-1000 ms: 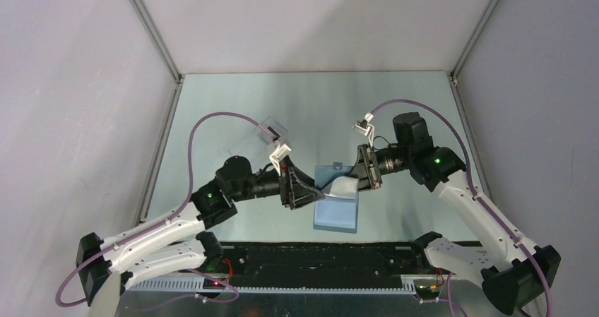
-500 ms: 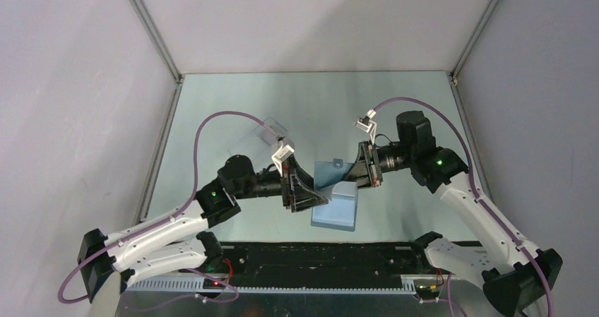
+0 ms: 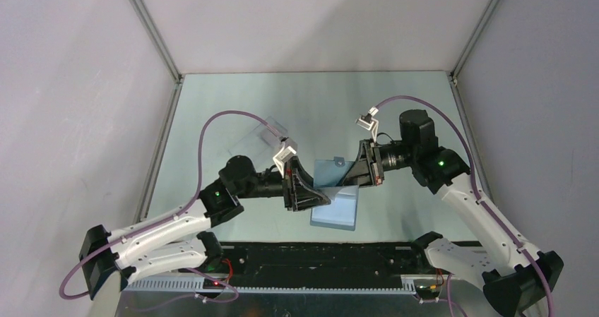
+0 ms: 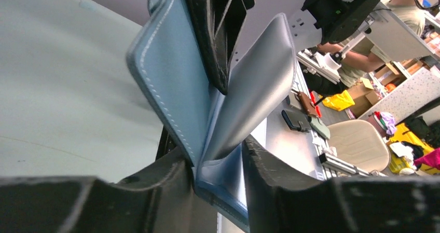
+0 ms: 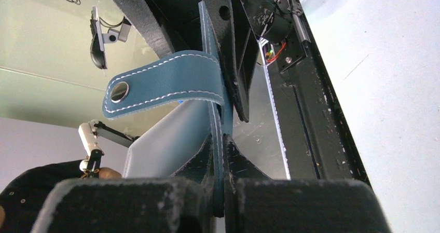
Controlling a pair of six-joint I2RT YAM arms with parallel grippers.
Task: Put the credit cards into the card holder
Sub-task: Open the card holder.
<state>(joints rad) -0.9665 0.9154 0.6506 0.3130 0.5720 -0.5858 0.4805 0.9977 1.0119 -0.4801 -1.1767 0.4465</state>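
**Two grippers spreading the card holder open, no card in sight**

Both arms are meeting over the middle of the table point(image 3: 233, 105), each pinching a different leaf of the teal card holder point(image 3: 335, 211). The left gripper point(image 4: 218, 173) is clamping narrowly on the near-left corner, where the blue outer skin and a grey inner leaf point(image 4: 254, 93) are coming together between its fingers. The right gripper point(image 5: 219, 160) is squeezing the edge of the far leaf and standing it up, so the clasp tab point(image 5: 155, 85) is curling free to the left in its wrist view. Holding the leaves apart this way seems meant to expose the pockets for loading. The grey leaf is bowing outward between the two grips.

The credit cards are not showing clearly in any view, so I cannot tell where they are lying. With both grippers occupied, one will probably have to let go before a card can be fetched.

Room is tight on the near side, and the holder's flat part is hanging well above the table. Far of the grippers the table is offering much more room to move. A clear plastic box point(image 3: 272, 128) is sitting far-left, near the left arm's cable, apart from the holder.
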